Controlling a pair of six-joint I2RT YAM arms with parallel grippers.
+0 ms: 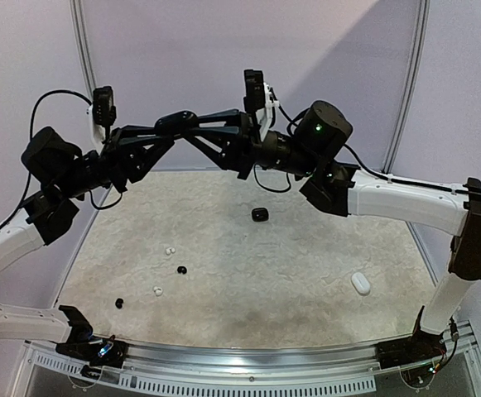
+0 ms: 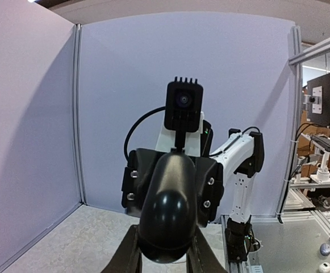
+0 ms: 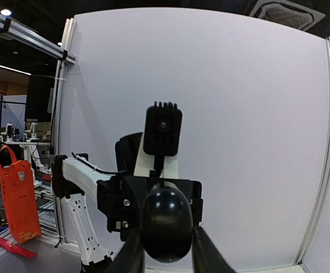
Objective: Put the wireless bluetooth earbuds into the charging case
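A glossy black pebble-shaped charging case [image 1: 176, 121] hangs high over the table, held from one end. My left gripper [image 1: 170, 132] is shut on it from the left and my right gripper [image 1: 194, 131] is opening to let go of it at the right. In the left wrist view the case [image 2: 173, 205] fills the gap of the left gripper [image 2: 166, 251], with both fingers [image 2: 128, 257] pressed on its sides. The right wrist view shows the case [image 3: 166, 223] between the right gripper's opening fingers. Its lid looks closed. Earbuds lie on the table below: white ones [image 1: 169, 250] [image 1: 157, 290] and black ones [image 1: 181, 270] [image 1: 119, 303].
A small black case [image 1: 260, 215] sits mid-table toward the back, and a white case [image 1: 361, 283] lies at the right near the front. The speckled tabletop [image 1: 290, 273] is walled by white panels at the back and sides. A metal rail [image 1: 248, 357] runs along the near edge.
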